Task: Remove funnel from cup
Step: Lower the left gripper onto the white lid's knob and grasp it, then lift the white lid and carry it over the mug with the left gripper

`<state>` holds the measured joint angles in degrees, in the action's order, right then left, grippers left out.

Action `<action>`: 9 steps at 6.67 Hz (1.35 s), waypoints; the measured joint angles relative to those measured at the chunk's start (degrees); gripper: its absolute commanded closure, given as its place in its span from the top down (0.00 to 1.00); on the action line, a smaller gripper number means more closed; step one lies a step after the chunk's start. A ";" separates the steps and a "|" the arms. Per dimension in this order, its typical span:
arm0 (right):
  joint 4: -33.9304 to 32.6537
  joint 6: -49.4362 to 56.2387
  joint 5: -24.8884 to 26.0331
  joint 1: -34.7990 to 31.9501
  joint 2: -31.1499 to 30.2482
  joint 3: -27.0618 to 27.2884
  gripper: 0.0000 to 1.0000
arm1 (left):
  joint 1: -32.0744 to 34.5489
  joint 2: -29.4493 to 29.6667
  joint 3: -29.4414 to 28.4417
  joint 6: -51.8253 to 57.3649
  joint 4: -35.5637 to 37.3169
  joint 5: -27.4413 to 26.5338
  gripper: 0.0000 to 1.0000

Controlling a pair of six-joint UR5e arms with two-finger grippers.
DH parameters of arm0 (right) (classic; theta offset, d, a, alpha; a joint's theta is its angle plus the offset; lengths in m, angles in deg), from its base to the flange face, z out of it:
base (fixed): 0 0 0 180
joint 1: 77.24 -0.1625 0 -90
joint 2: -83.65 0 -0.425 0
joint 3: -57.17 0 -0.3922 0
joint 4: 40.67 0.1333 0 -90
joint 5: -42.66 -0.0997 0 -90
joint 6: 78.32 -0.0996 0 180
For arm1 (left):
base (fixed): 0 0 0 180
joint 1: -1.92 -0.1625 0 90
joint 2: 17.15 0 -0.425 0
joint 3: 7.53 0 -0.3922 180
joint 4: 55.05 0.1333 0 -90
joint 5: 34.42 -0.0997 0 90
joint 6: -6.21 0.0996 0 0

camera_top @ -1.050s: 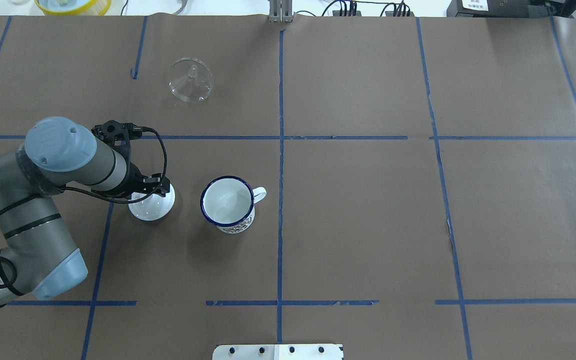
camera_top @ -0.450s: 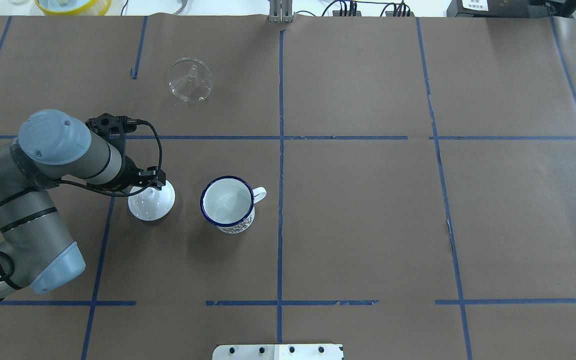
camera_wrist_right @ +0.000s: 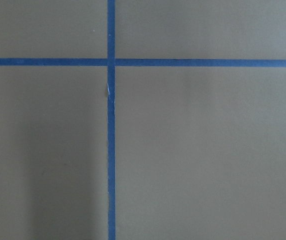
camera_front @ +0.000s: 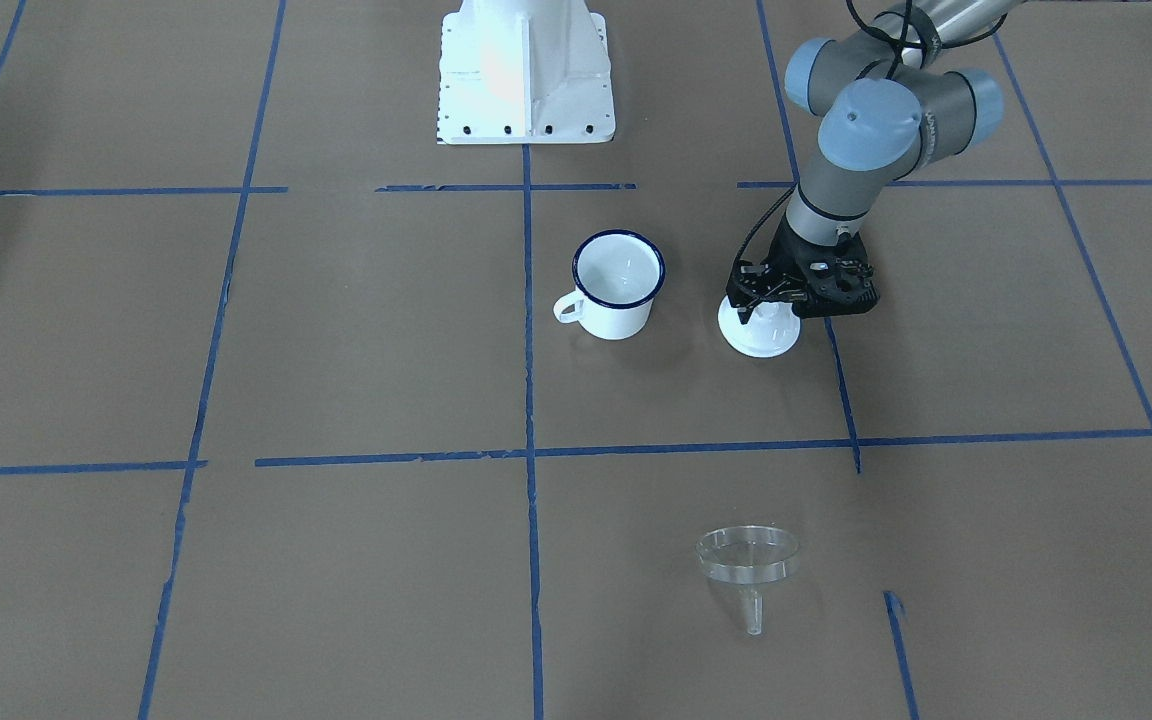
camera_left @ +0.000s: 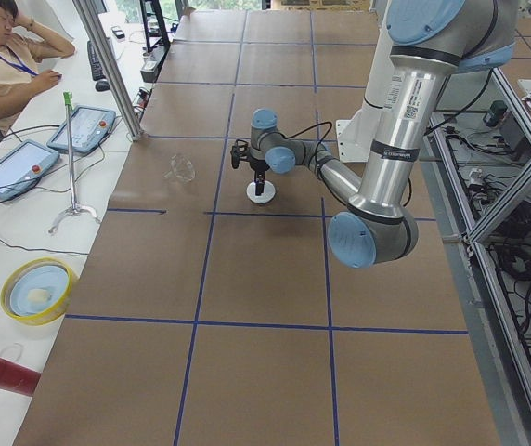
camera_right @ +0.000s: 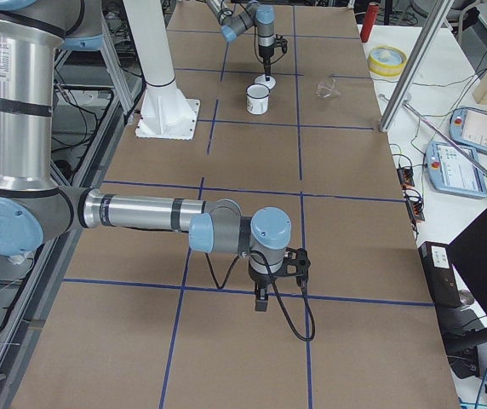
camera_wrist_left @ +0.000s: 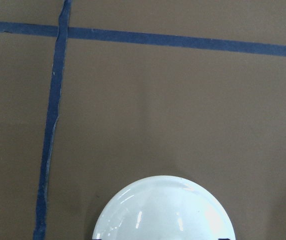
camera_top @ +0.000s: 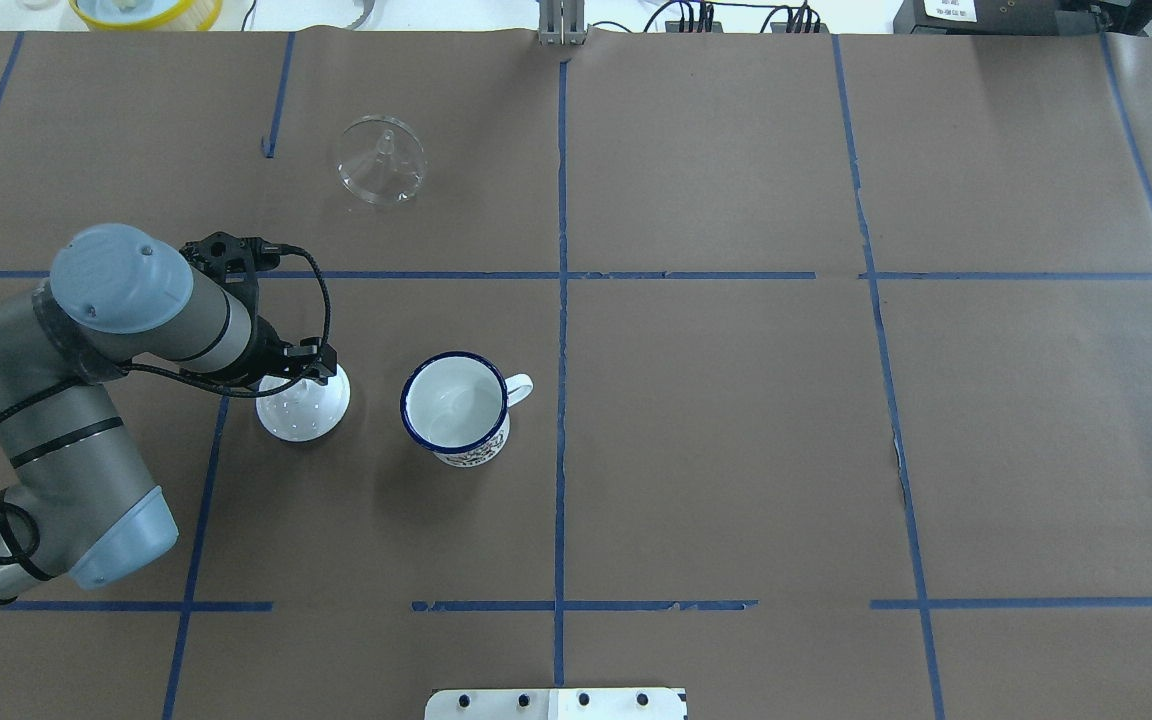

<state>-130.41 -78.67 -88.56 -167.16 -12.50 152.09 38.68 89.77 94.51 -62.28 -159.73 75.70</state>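
The clear funnel (camera_top: 382,160) lies on its side on the table, far behind the cup; it also shows in the front view (camera_front: 748,560). The white mug with the blue rim (camera_top: 456,405) stands upright and empty, handle to the right. My left gripper (camera_top: 301,368) hovers over the back edge of a round white lid (camera_top: 304,412) left of the mug; its fingertips sit far apart at the bottom corners of the left wrist view, open, holding nothing. My right gripper (camera_right: 261,302) shows in the right side view, open and empty.
The lid (camera_wrist_left: 163,210) lies flat on the brown paper with blue tape lines. The robot's white base plate (camera_front: 524,75) is in front of the mug. A yellow bowl (camera_top: 146,10) sits beyond the table's far left edge.
My left arm shifted slightly back and left over the lid, then eased back a little. The lid, mug and funnel have not moved.
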 measured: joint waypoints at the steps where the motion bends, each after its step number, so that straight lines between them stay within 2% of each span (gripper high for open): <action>1: 0.00 0.00 0.00 0.00 0.00 0.00 1.00 | -0.03 0.03 0.23 -0.16 0.32 0.03 0.11; 2: 0.00 0.00 0.00 0.00 0.00 0.00 1.00 | -0.03 0.41 0.71 -0.33 1.81 0.07 0.00; 6: 0.00 0.00 0.00 0.00 0.00 0.00 1.00 | 0.21 1.64 2.54 -0.44 5.73 0.09 0.00; 7: 0.00 0.00 0.00 0.00 0.00 0.00 1.00 | 0.55 1.69 5.46 -0.13 8.46 0.17 0.00; 8: 0.00 0.00 0.00 0.00 0.00 0.00 1.00 | 1.35 3.03 9.89 0.06 14.28 0.29 0.00; 9: 0.00 0.00 0.00 0.00 0.00 0.00 1.00 | 2.43 7.03 12.86 -0.38 21.43 0.44 0.00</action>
<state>-130.41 -78.67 -88.56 -167.16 -12.50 152.09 41.11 96.80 107.37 -62.66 -138.31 76.15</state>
